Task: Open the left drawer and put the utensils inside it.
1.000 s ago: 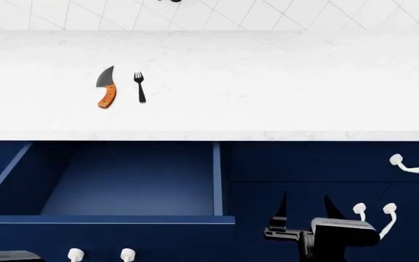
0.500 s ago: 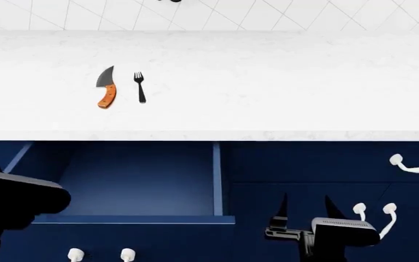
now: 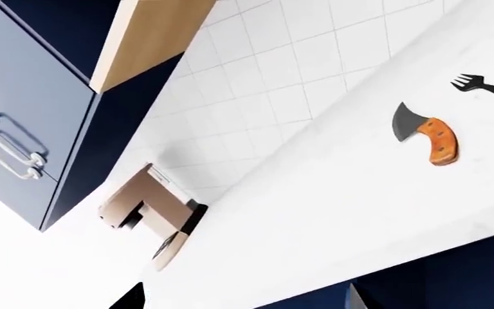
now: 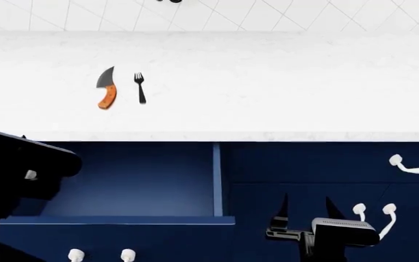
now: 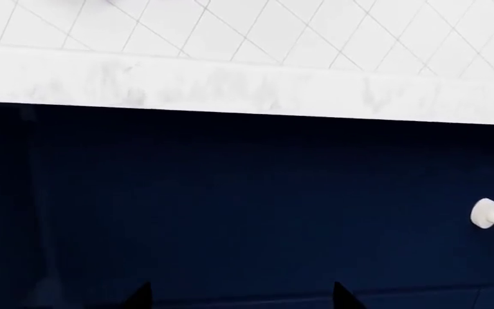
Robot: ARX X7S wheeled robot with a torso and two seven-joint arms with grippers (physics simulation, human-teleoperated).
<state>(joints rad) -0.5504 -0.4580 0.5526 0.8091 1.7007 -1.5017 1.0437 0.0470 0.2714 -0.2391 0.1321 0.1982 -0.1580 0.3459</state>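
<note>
Left arm (image 4: 17, 169) hides left drawer (image 4: 133, 183) corner; left gripper fingertips cut off, state unclear

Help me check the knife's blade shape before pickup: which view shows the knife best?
The left wrist view: the knife appears largest, blade and orange handle distinct. The head view shows it whole but small; the right wrist view misses it.

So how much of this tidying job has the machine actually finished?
The first part looks done: the left drawer stands pulled out, its blue inside empty. In hand: the left arm is raised near the counter edge, its gripper hidden in the head view. The right gripper hangs open by the cabinet doors. Left to do: the knife and the fork lie side by side on the counter.
</note>
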